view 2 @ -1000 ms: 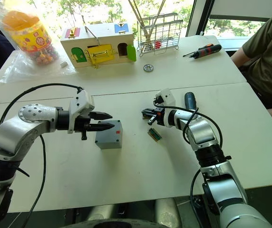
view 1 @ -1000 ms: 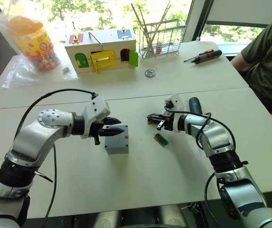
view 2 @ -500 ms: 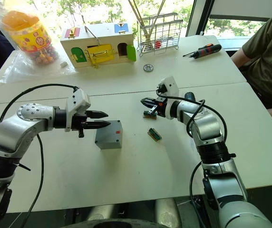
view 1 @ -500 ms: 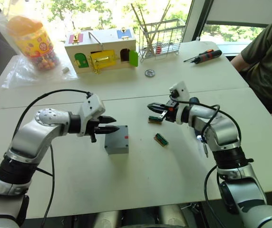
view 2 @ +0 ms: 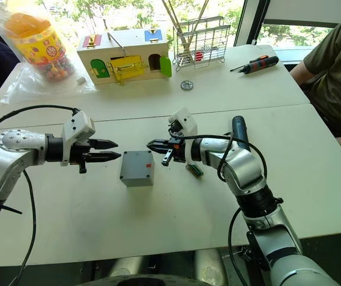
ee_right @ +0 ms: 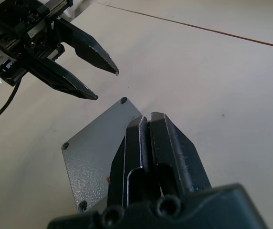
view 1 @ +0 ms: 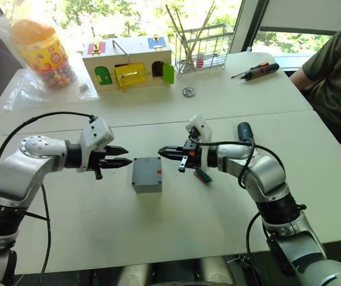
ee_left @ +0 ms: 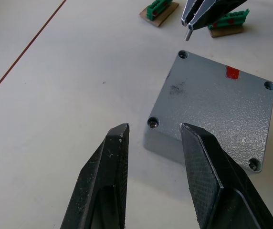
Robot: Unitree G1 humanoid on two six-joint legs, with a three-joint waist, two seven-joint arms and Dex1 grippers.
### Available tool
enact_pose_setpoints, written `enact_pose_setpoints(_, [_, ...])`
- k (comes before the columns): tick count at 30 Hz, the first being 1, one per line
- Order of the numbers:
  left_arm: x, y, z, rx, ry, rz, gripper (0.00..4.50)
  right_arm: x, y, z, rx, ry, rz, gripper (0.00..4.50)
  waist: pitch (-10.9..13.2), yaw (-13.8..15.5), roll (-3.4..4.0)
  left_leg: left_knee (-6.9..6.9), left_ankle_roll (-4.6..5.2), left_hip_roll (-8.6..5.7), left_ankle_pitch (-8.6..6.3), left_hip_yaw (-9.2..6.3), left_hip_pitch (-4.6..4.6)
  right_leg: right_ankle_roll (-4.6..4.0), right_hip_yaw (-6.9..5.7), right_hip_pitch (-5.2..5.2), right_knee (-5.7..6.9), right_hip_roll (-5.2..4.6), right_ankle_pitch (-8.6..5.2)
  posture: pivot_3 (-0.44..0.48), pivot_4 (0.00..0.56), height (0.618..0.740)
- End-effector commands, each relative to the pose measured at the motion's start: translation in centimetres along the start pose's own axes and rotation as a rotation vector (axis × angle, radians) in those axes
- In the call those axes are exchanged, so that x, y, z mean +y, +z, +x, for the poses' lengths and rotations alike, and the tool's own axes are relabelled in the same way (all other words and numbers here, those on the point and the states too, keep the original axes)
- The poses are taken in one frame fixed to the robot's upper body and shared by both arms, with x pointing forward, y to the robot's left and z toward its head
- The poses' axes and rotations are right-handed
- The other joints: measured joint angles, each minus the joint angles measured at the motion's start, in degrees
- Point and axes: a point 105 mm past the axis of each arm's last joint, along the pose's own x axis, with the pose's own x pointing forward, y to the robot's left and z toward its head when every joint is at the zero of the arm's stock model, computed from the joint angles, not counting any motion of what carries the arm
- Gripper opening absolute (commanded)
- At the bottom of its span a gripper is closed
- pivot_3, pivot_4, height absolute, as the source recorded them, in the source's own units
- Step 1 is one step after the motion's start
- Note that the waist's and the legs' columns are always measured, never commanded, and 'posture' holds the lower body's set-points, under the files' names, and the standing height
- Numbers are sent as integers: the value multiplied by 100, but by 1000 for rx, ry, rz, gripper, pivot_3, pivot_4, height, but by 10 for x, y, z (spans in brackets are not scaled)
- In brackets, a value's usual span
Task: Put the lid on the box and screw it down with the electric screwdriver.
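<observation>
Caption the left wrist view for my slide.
Left gripper, fingers open, facing small square grey plastic box with lid on; shut right gripper beyond.

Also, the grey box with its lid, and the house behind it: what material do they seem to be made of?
The lid on the box looks like grey plastic or painted metal, matte and finely speckled; I cannot tell which. The house looks like pale unpainted wood with glossy painted coloured doors.

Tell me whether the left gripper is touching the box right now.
Apart. In the left eye view, the open left gripper sits beside the box with bare table between them; the right eye view shows the same gap.
</observation>
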Motion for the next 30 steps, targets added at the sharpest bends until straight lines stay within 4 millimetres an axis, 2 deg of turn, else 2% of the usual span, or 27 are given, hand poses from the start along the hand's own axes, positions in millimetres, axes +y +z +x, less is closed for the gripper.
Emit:
enact_pose_setpoints(1, [-2,7,-3,-23,10,22,1707,4,8,2,-37,11,-23,40,0,-16,0,-2,0,1,0,0,0,0,0,-2,0,0,0,0,150,740])
enact_pose_setpoints(30, [-4,9,6,-31,0,23,1707,4,-9,10,5,10,-1,40,0,-18,0,-3,-1,2,0,0,0,0,1,-6,4,4,0,0,150,740])
